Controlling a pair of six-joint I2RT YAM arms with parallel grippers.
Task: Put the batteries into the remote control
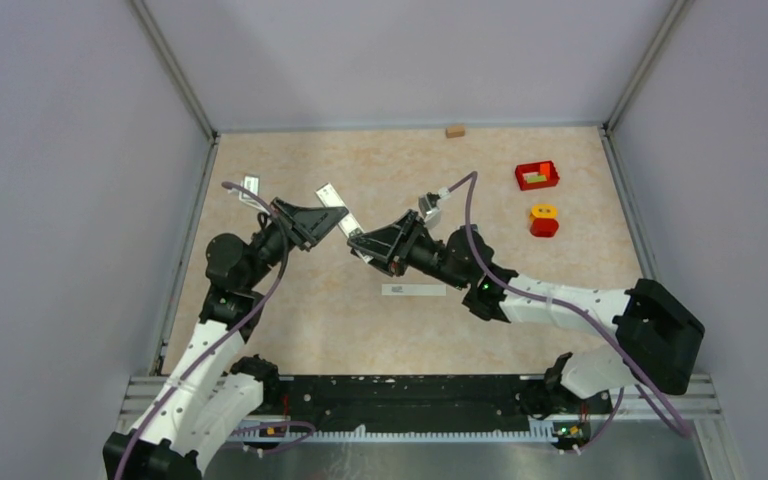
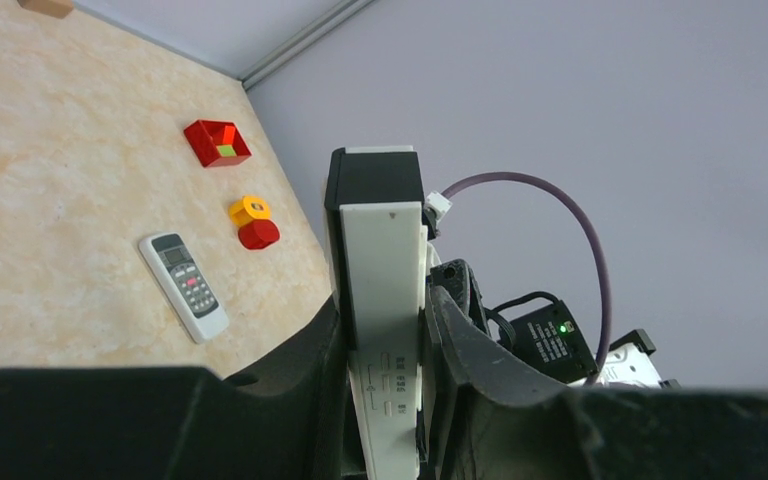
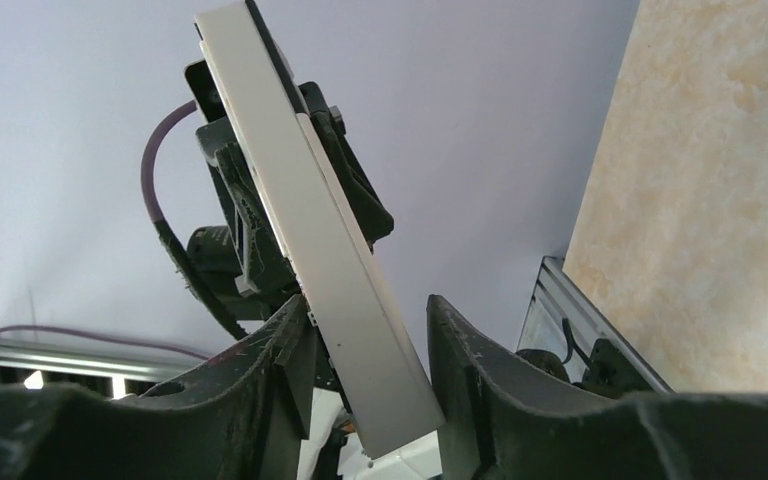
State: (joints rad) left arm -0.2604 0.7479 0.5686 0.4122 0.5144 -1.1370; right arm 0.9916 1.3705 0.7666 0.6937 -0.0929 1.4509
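Handover before loading, I judge: left gripper [image 2: 385, 330] jaws narrow, clamping a white slab [image 2: 385, 260]; right gripper [image 3: 368, 310] jaws straddle its 4 o'clock end, grip unclear, needing firm closure.

A robot lab cell is showing here. Grey walls [image 1: 60, 150] and metal posts [image 1: 173, 70] are enclosing a beige table [image 1: 290, 330].

white handset [image 2: 385, 270]: lower end hidden in left gripper [image 2: 390, 330] | remote control [image 2: 185, 285]: buttons unreadable

The white remote control [image 2: 184, 285] lies flat, face up, screen above buttons.
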